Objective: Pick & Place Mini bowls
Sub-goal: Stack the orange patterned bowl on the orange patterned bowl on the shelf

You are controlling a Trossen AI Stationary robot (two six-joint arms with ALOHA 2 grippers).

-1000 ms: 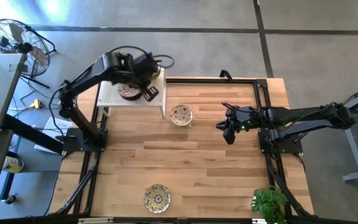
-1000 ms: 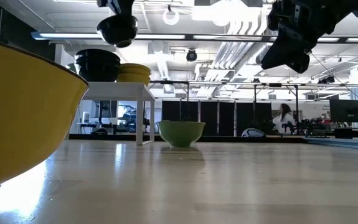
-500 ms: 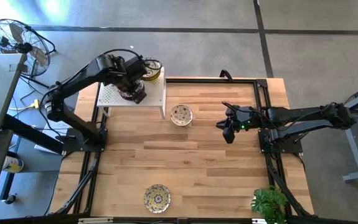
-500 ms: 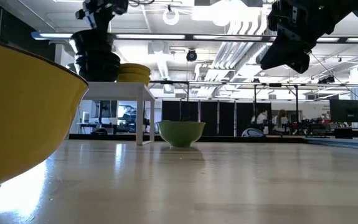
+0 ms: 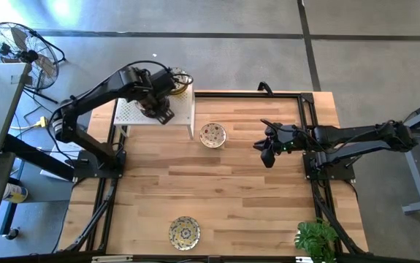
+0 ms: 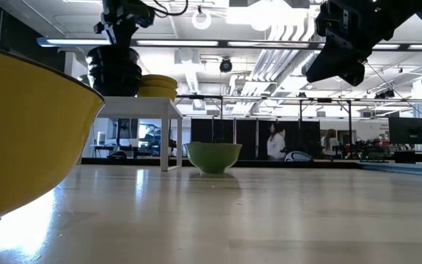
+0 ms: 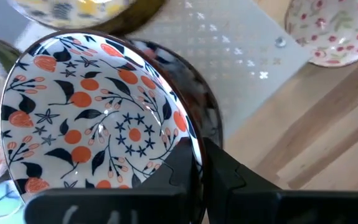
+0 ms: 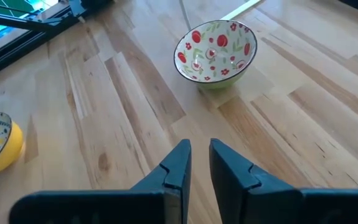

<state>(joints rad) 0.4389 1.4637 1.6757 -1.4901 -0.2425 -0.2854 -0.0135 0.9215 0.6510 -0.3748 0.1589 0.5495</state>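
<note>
The left gripper point(image 5: 157, 108) hangs over the small white stand point(image 5: 188, 108) at the desk's far left corner, its fingers point(image 7: 188, 165) pinched on the rim of a mini bowl with orange flowers point(image 7: 98, 124), the top one of a dark stack point(image 6: 114, 70). Beside that stack on the stand sits a second stack of yellow bowls point(image 6: 157, 86); how many bowls each stack holds is hard to count from here.

Two more bowls stand on the open wood. The green bowl with red cherries point(image 5: 212, 134) is near the far edge, just beside the stand's leg. The yellow bowl point(image 5: 184, 232) is close to the near edge, well apart from the others, with bare planks all around it.

The right gripper point(image 5: 268, 156) hovers above the desk point(image 5: 239, 197) toward its right edge, fingers point(image 8: 176, 163) nearly pressed together with only a narrow slit between them, holding nothing. A potted plant point(image 5: 317, 238) sits at the near right corner. A fan point(image 5: 16, 45) stands on the grey floor, and a person point(image 6: 275, 141) shows in the room behind.
</note>
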